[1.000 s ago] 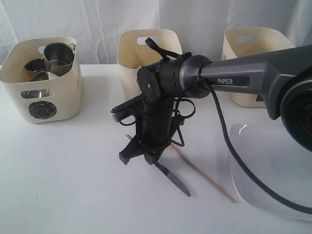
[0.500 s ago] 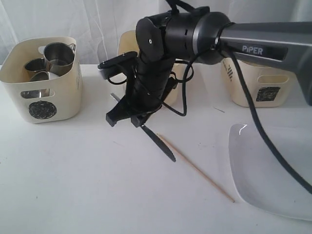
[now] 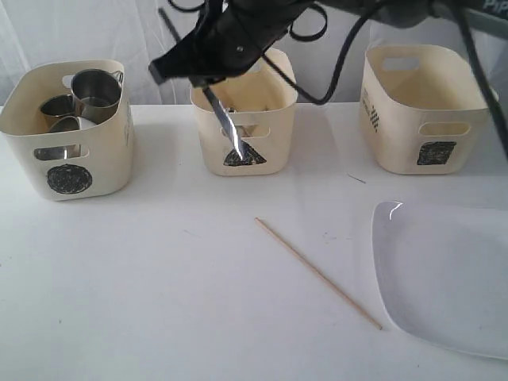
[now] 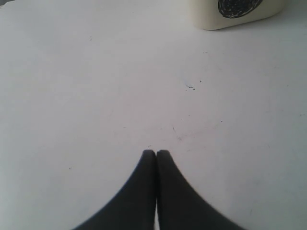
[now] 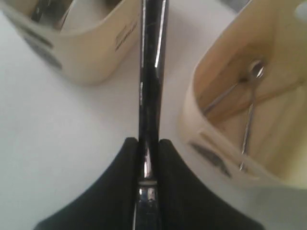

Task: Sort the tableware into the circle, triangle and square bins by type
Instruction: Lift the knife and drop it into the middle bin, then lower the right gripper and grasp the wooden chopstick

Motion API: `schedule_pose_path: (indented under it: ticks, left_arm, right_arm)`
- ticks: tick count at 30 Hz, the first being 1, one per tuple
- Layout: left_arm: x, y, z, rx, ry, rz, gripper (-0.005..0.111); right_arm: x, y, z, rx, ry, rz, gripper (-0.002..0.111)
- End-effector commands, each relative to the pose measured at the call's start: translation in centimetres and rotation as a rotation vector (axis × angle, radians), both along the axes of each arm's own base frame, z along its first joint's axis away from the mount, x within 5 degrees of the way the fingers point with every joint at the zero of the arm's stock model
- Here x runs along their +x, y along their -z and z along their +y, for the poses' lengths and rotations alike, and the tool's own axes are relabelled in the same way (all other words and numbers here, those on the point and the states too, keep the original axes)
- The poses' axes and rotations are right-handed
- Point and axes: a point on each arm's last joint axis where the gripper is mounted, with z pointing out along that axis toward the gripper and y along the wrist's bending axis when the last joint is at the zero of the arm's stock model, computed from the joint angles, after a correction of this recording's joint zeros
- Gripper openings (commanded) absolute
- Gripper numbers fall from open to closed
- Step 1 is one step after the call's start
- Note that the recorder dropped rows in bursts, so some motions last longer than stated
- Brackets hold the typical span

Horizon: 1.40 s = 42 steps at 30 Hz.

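My right gripper [image 3: 203, 78] is shut on the steel knife [image 3: 225, 127], which hangs tip-down in front of the triangle bin [image 3: 278, 62]. In the right wrist view the knife [image 5: 151, 72] runs out from between the fingers of the gripper [image 5: 149, 141], between the circle bin [image 5: 91, 52] and the triangle bin [image 5: 211, 143], where two steel utensils [image 5: 249, 110] lie. One wooden chopstick [image 3: 317, 274] lies on the table. The white plate [image 3: 452, 278] sits at the front right. The circle bin [image 3: 103, 159] holds steel mugs [image 3: 97, 89]. My left gripper [image 4: 156, 152] is shut, empty, over bare table.
The square bin [image 3: 397, 151] stands at the back right. A white curtain hangs behind the three tubs. In the left wrist view the circle bin [image 4: 211, 19] shows beyond the fingers.
The right arm has risen from the table with the knife and swung back toward the triangle bin. The chopstick stayed where it was.
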Motion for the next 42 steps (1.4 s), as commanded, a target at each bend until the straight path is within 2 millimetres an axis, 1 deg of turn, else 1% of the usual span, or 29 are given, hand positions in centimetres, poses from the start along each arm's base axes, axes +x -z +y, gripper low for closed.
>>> schedule_pose_path:
  ticks: [1,5,8,11,12,13,14,16,20,23,25,29,31,32,33,34,35,36,38,39,40,42]
  left_arm:
    - [0.0,0.1,0.0,-0.004,0.005,-0.002,0.0]
    - [0.0,0.1,0.0,-0.004,0.005,-0.002,0.0]
    - [0.0,0.1,0.0,-0.004,0.005,-0.002,0.0]
    - [0.0,0.1,0.0,-0.004,0.005,-0.002,0.0]
    - [0.0,0.1,0.0,-0.004,0.005,-0.002,0.0]
    - [0.0,0.1,0.0,-0.004,0.005,-0.002,0.0]
    - [0.0,0.1,0.0,-0.004,0.005,-0.002,0.0]
    - [0.0,0.1,0.0,-0.004,0.005,-0.002,0.0]
    - [0.0,0.1,0.0,-0.004,0.005,-0.002,0.0]
    - [0.0,0.1,0.0,-0.004,0.005,-0.002,0.0]
    - [0.0,0.1,0.0,-0.004,0.005,-0.002,0.0]
    - [0.0,0.1,0.0,-0.004,0.005,-0.002,0.0]
    - [0.0,0.1,0.0,-0.004,0.005,-0.002,0.0]
    - [0.0,0.1,0.0,-0.004,0.005,-0.002,0.0]
    - [0.0,0.1,0.0,-0.004,0.005,-0.002,0.0]
    - [0.0,0.1,0.0,-0.004,0.005,-0.002,0.0]
    - [0.0,0.1,0.0,-0.004,0.005,-0.002,0.0]
    - [0.0,0.1,0.0,-0.004,0.005,-0.002,0.0]
    - [0.0,0.1,0.0,-0.004,0.005,-0.002,0.0]
    - [0.0,0.1,0.0,-0.004,0.005,-0.002,0.0]
    - [0.0,0.1,0.0,-0.004,0.005,-0.002,0.0]
    - [0.0,0.1,0.0,-0.004,0.005,-0.002,0.0]
  right_arm:
    - [1.6,-2.2,-2.8,0.105,0.109,-0.121,0.0]
    - [2.9,-2.6,-4.9,0.185,0.199,-0.157,0.0]
    - [3.6,-2.5,-6.2,0.23,0.24,-0.159,0.0]
    - [4.1,-1.8,-7.2,0.248,0.27,-0.182,0.0]
    - [4.6,-1.2,-7.6,0.274,0.289,-0.219,0.0]
    - [4.7,-0.9,-7.8,0.29,0.299,-0.243,0.0]
    - [4.9,-0.2,-7.9,0.319,0.313,-0.28,0.0]
    - [5.1,0.4,-8.1,0.348,0.328,-0.325,0.0]
    - [5.2,1.1,-8.3,0.385,0.343,-0.424,0.0]
    - [5.5,1.7,-8.6,0.442,0.365,-0.553,0.0]
    - [6.1,2.7,-8.5,0.451,0.371,-0.585,0.0]
    - [8.0,6.7,-8.2,0.465,0.39,-0.662,0.0]
    - [9.0,9.4,-8.0,0.445,0.395,-0.63,0.001]
    - [9.2,10.0,-7.9,0.436,0.395,-0.609,0.002]
    - [9.3,10.9,-7.8,0.418,0.396,-0.569,0.009]
    - [9.3,11.3,-7.8,0.41,0.396,-0.547,0.013]
    - [9.3,11.7,-7.7,0.395,0.395,-0.51,0.021]
    - [9.3,11.8,-7.7,0.39,0.394,-0.497,0.024]
    - [9.2,11.5,-7.7,0.391,0.393,-0.497,0.025]
    - [9.0,10.8,-7.7,0.392,0.391,-0.494,0.025]
    - [8.9,10.6,-7.7,0.387,0.389,-0.477,0.025]
    - [8.3,9.7,-7.7,0.368,0.382,-0.417,0.025]
